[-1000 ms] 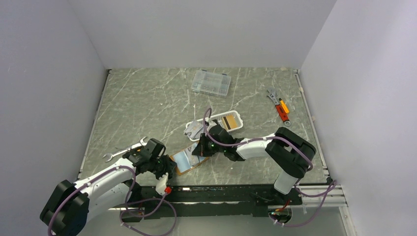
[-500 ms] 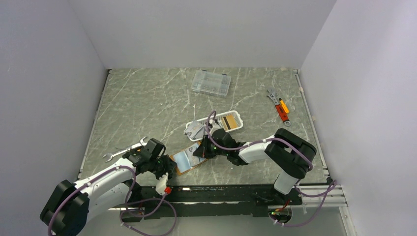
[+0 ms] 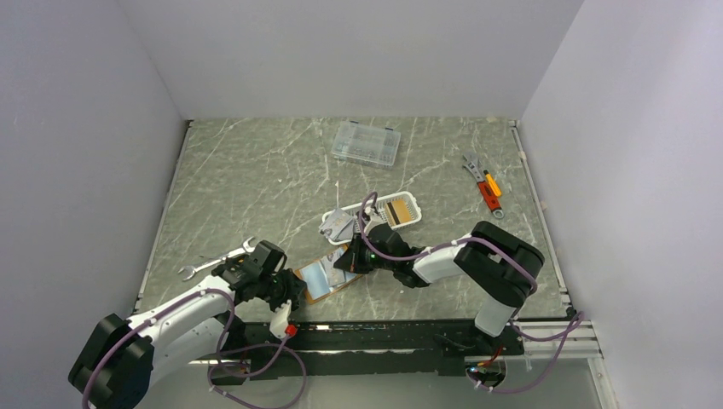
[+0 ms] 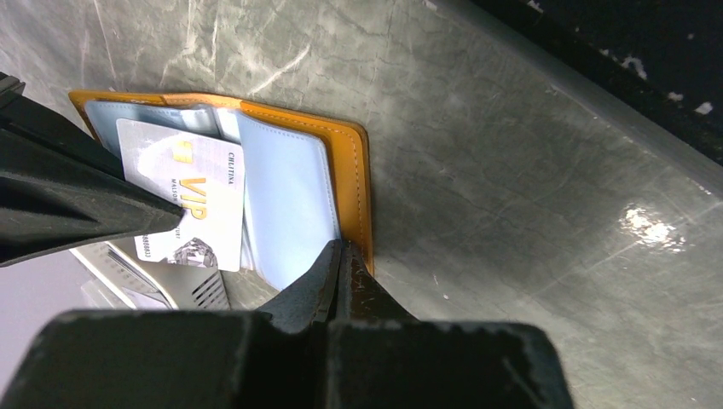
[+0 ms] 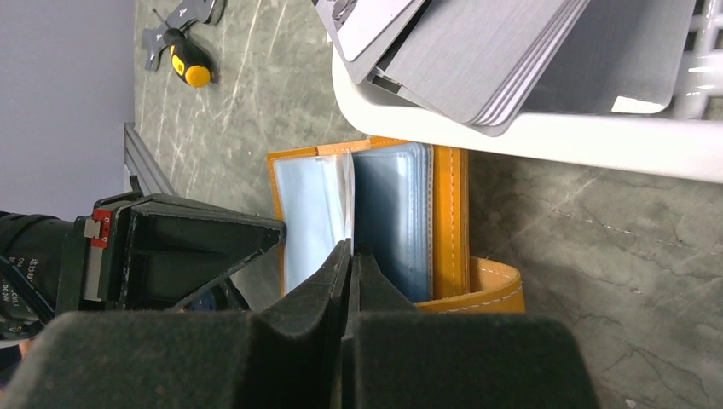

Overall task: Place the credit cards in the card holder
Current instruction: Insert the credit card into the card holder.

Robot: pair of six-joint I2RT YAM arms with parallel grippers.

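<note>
Find the card holder (image 3: 322,277) lying open on the table (image 3: 256,187) near its front edge, left fingers (image 4: 311,285) clenched shut at the orange rim, right fingers (image 5: 315,290) clenched at the clear sleeves, possibly nipping the grey-white VIP card (image 4: 192,200) lying there.

so the card holder (image 3: 328,274) lies open on the bench (image 3: 256,179) near the front edge, roughly centre; the slotted basket (image 3: 375,217) sits just behind it, a bit right, with credit cards (image 5: 511,60) stacked in it; one card (image 4: 192,200) lies on the holder's inner pages; the left hand (image 3: 294,288) touches the holder's near-left edge; the right hand (image 3: 345,260) comes in from the right, over that card; a spanner (image 3: 215,261) lies left of the holder; the compartment box (image 3: 366,143) sits far back, centre; a wrench (image 3: 471,165) and another small tool (image 3: 490,192) lie back right, well apart from the rest
</note>
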